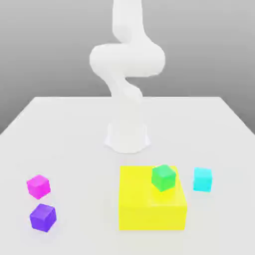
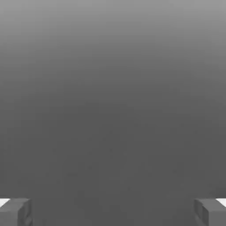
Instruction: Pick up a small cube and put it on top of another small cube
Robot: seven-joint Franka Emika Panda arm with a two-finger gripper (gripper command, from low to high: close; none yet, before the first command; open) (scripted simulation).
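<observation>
Watching from my distant seat, I take the yellow block (image 1: 152,216) as my landmark, since everything on the pale table (image 1: 84,149) is easy to place from it. The cyan cube (image 1: 202,180), the small one I am after, sits on the table just beside the yellow block, on the exterior view's right, with a narrow strip of tabletop between them. It lies level with the block's far part rather than its near face.

On top of the yellow block I see the green cube (image 1: 164,178), towards the exterior view's right side of the upper face and turned so that a corner points roughly at the camera. Well apart from the block, on the exterior view's left, are two more small cubes: the magenta cube (image 1: 39,187) and the purple cube (image 1: 43,217). Both sit at an angle to the block's edges, near each other but apart, the purple one closer to the camera.

Beyond the yellow block, on its far side from the camera, my white arm (image 1: 127,60) rises from its base (image 1: 127,139), its upper part running out of the exterior view. In the hand view my gripper (image 2: 113,212) stands wide, its two tips spread far from each other.
</observation>
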